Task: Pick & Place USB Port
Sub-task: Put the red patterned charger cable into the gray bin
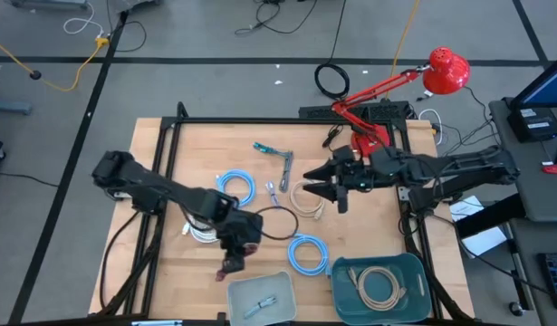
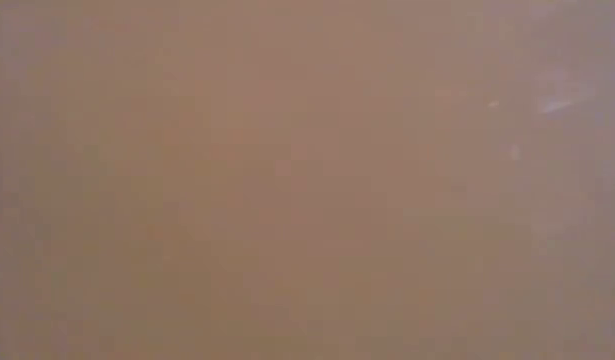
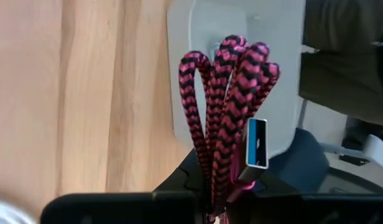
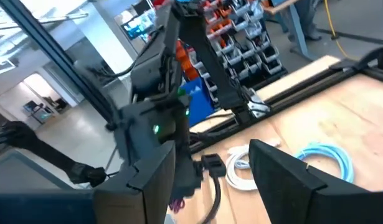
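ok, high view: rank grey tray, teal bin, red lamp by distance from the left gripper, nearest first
From the left gripper, shut on the pink-and-black braided cable:
1. Grey tray, beside it at the table's near edge.
2. Teal bin, past the tray toward the right arm's side.
3. Red lamp, its base near the table's far right corner.

A light wooden table (image 1: pixel 169 163) with a black frame fills the middle of the high view. On it lie two coiled light-blue cables (image 1: pixel 236 187) (image 1: pixel 307 254), white cable coils (image 1: pixel 307 199) (image 1: pixel 202 233), a grey tray (image 1: pixel 258 297) and a teal bin (image 1: pixel 383 286) at the lower edge.
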Available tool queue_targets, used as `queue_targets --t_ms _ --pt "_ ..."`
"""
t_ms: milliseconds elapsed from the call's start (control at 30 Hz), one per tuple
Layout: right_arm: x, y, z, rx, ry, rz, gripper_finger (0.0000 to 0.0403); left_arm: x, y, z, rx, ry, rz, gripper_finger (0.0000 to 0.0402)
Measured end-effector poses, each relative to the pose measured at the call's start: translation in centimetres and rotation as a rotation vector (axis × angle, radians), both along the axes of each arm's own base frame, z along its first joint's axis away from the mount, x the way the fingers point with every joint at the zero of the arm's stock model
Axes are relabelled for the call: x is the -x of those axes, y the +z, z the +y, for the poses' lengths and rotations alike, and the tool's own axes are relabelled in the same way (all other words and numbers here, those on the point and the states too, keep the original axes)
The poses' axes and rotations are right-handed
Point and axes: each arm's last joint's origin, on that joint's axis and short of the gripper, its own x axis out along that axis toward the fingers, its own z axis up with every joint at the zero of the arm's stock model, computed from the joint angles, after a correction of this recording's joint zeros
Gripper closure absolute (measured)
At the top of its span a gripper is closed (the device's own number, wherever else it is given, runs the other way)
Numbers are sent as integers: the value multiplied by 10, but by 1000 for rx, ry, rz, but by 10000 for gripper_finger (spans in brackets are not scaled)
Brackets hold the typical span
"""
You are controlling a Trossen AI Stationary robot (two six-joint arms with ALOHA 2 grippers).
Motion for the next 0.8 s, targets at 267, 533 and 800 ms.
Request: queue_targets --t_ms 267,533,800 --pt "-12 -15 2 -31 -5 82 206 -30 -19 -24 110 -31 -127 379" --pt "-19 -22 3 -67 -7 112 206 -32 -22 -37 130 -34 -157 379" --pt "-20 -15 3 -99 -10 41 206 -31 -19 -43 183 -59 -166 368"
